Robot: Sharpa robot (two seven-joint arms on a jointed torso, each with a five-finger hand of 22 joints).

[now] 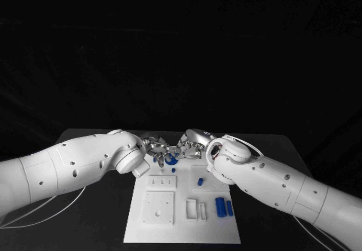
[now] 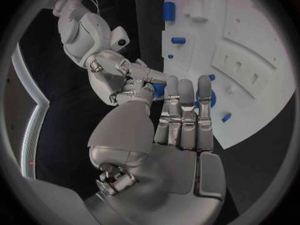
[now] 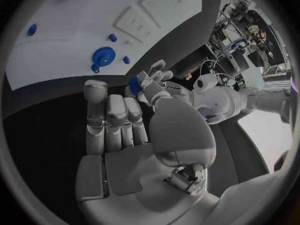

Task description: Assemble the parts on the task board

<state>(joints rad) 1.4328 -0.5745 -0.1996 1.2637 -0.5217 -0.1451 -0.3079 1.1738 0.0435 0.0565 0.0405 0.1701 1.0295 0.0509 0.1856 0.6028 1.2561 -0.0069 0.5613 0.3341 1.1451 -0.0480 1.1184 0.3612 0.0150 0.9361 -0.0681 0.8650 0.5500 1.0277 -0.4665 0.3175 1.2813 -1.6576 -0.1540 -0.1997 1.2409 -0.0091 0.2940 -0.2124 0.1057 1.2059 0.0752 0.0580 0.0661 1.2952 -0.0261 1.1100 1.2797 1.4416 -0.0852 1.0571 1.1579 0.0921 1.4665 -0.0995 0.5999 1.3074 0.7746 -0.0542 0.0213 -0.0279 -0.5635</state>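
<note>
The white task board (image 1: 181, 219) lies lengthwise on the black table. My two hands meet over its far end. A small blue part (image 2: 159, 89) (image 3: 134, 82) sits between the fingertips of both. My left hand (image 1: 156, 149) (image 2: 181, 120) is about to pinch it with thumb and a finger. The right hand (image 1: 190, 149) (image 3: 119, 120) (image 2: 119, 80) holds it from the other side with its thumb and fingertips. A blue gear (image 3: 103, 56) (image 2: 209, 99) lies on the board just below the hands.
Loose blue parts lie on the board: a short peg (image 1: 200, 181), two long cylinders (image 1: 220, 206) near the right edge, and small studs (image 1: 173, 170). White raised blocks (image 1: 161, 182) and slotted pieces (image 1: 191, 208) stand mid-board. Black table surrounds it.
</note>
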